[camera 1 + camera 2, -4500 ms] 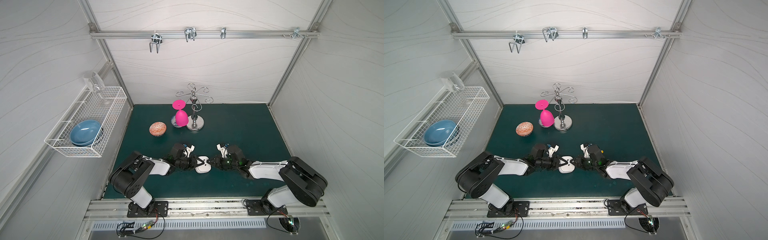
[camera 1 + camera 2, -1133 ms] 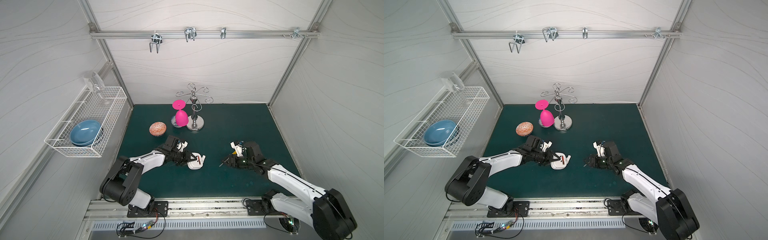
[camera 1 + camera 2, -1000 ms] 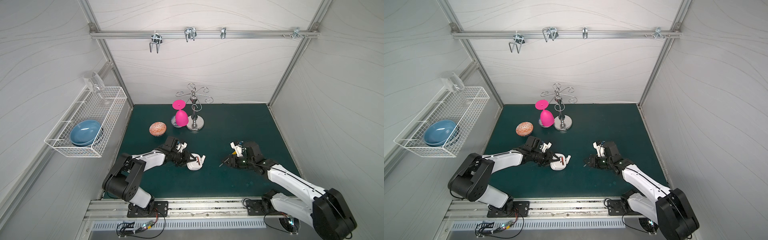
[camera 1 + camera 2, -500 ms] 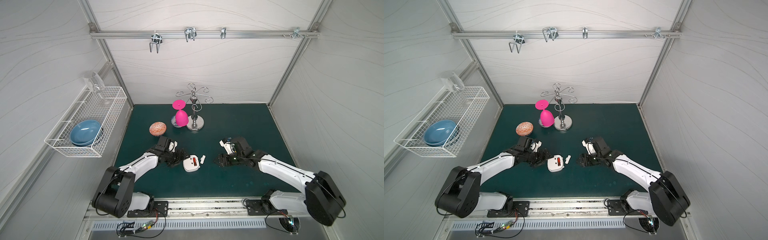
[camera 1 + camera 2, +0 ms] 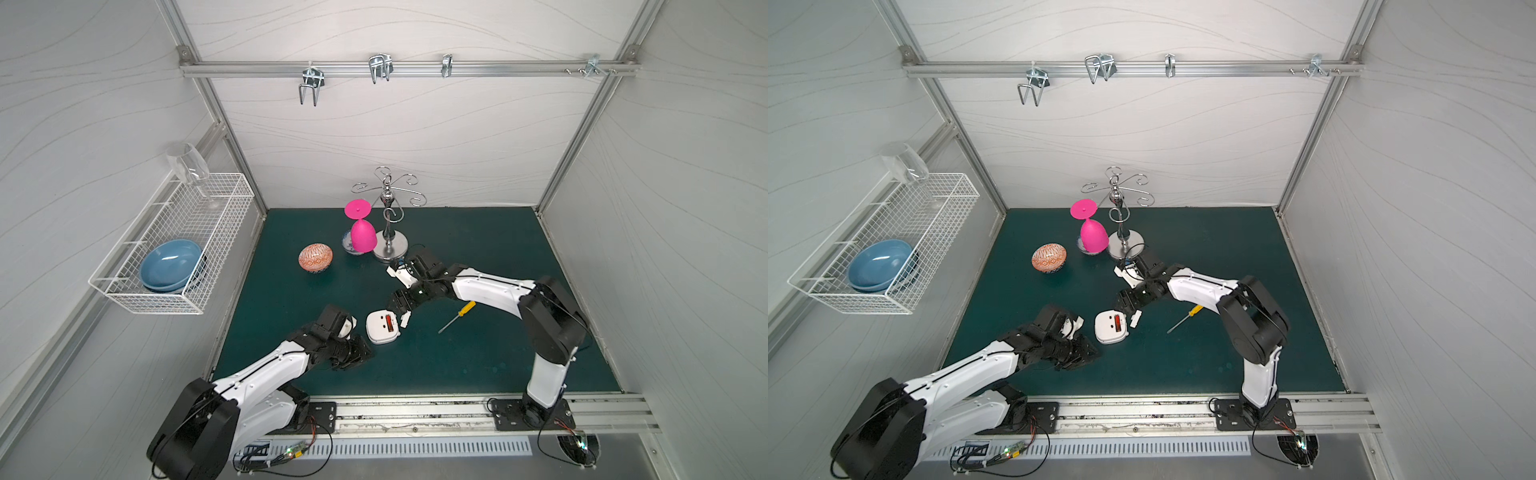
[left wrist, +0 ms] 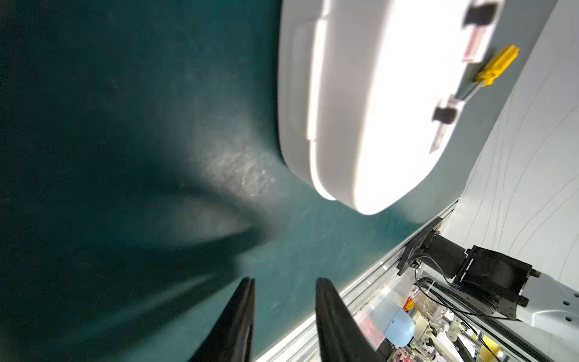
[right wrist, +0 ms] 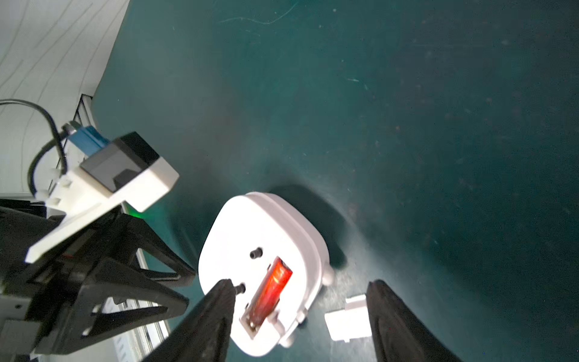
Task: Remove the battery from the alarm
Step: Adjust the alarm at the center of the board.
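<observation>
The white alarm (image 5: 376, 334) (image 5: 1105, 332) lies back-up on the green mat, its compartment uncovered. The red battery (image 5: 389, 322) (image 5: 1119, 321) (image 7: 274, 291) sits in that compartment. A small white cover (image 5: 405, 319) (image 7: 347, 316) rests beside the alarm. My right gripper (image 5: 400, 304) (image 7: 300, 285) is open just above the alarm's far edge, its jaws spanning the battery end and the cover without touching them. My left gripper (image 5: 359, 353) (image 6: 283, 282) sits at the alarm's near left corner, apart from it. Its fingers (image 6: 244, 313) stand slightly open with only mat between them.
A yellow-handled screwdriver (image 5: 457, 316) (image 5: 1185, 318) lies right of the alarm. At the back stand a patterned orange bowl (image 5: 315, 258), an upturned pink goblet (image 5: 362, 237) and a metal stand (image 5: 390, 249). A wire basket (image 5: 145, 305) with a blue bowl hangs on the left wall.
My left gripper has let go of the alarm and drawn back toward the front edge. My right gripper has swung left to the alarm, and the screwdriver now lies on the mat.
</observation>
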### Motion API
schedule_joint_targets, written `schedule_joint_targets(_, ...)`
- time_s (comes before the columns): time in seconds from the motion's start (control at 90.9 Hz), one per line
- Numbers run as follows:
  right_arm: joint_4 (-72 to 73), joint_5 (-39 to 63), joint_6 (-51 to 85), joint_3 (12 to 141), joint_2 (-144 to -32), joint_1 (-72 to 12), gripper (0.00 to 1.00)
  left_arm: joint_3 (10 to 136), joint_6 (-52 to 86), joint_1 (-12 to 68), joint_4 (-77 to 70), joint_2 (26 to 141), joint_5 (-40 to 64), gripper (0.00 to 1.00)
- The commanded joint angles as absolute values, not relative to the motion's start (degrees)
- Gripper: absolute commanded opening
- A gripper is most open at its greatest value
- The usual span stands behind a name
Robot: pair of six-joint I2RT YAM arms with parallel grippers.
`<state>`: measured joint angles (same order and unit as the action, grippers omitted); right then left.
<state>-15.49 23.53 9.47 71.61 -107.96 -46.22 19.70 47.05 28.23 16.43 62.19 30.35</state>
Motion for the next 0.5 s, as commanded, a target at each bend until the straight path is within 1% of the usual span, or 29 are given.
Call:
schedule_joint_targets(0.0,-18.8,27.3,7.3,75.1,-111.3,-47.4,0.69,21.9,48.3,28.7,9.8,66.8,28.9,0.35)
schedule_joint_targets(0.132,-19.1,30.2,7.5,76.5,-113.3,-47.9,0.63,24.6,46.1,28.7,9.6,71.8,25.5,0.30)
schedule_joint_targets(0.176,-19.3,31.4,7.4,76.5,-113.5,-48.0,0.59,25.5,45.5,28.7,9.9,73.4,23.9,0.29)
schedule_joint_targets(0.33,-20.6,32.3,6.8,74.3,-111.4,-48.0,0.49,28.4,42.6,27.0,12.7,76.3,18.9,0.27)
schedule_joint_targets(0.484,-20.3,31.9,6.9,69.4,-107.6,-48.5,0.47,31.0,39.5,23.4,14.0,78.0,18.8,0.26)
